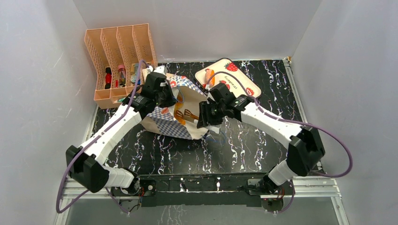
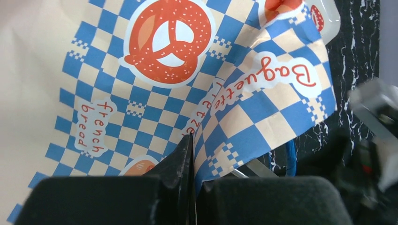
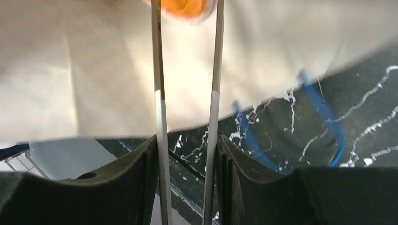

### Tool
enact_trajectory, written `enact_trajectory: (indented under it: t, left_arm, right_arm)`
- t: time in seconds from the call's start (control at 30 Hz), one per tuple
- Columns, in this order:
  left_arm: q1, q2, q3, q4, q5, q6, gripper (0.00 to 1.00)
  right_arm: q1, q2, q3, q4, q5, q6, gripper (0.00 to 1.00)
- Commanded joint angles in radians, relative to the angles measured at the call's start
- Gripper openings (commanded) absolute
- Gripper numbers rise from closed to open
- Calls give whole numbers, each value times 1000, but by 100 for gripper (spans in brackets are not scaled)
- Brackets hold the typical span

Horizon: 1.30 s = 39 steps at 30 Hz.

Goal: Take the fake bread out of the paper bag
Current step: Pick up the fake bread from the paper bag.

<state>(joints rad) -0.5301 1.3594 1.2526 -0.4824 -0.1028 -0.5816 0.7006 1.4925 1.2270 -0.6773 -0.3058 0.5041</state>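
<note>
The paper bag (image 1: 171, 125) lay tipped on its side on the black marbled table (image 1: 244, 145), its mouth facing the right arm and its blue-and-white chequered band towards the left one. The left gripper (image 2: 191, 139) had its fingers pressed together, pinching a fold of the chequered paper near the bag's upper edge, just below the red pretzel logo (image 2: 166, 40). A thin blue cord handle (image 2: 291, 157) hung beside that fold. The right gripper (image 1: 202, 117) sat at the bag's mouth, its fingers partly apart. A thin metal strip (image 3: 159, 93) ran along the inner face of each finger and on into the cream interior. Whether the fingers were squeezing those strips could not be told. Between the strips' far ends, deep inside the bag, showed an orange piece of the fake bread (image 3: 184, 5), blurred and cut off by the frame. From above, brownish shapes showed in the open mouth. Beyond the right gripper stood a strawberry-print tray (image 1: 234, 77) with one orange-pink piece (image 1: 210, 75) on it. A peach file rack (image 1: 117, 47) stood at the table's far left corner.
</note>
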Motion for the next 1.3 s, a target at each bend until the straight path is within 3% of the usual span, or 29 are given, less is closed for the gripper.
enact_trajectory:
  t: [0.0, 0.33, 0.93, 1.03, 1.2, 1.27]
  left_arm:
    - [11, -107, -6, -51, 54, 59, 0]
    - [17, -160, -45, -126, 74, 78, 0]
    - [17, -135, -36, -90, 86, 65, 0]
    - [17, -130, -35, -84, 92, 63, 0]
    - [17, -129, -40, -78, 90, 62, 0]
    - [16, -133, -44, -77, 85, 60, 0]
  right_arm:
    - [7, 54, 5, 175, -71, 14, 42]
    - [6, 103, -73, 299, -139, 43, 48]
    - [13, 180, 25, 322, -228, -24, 48]
    - [23, 193, 32, 322, -220, -27, 39]
    - [30, 203, 51, 292, -212, -50, 9]
    - [36, 196, 54, 278, -197, -56, 5]
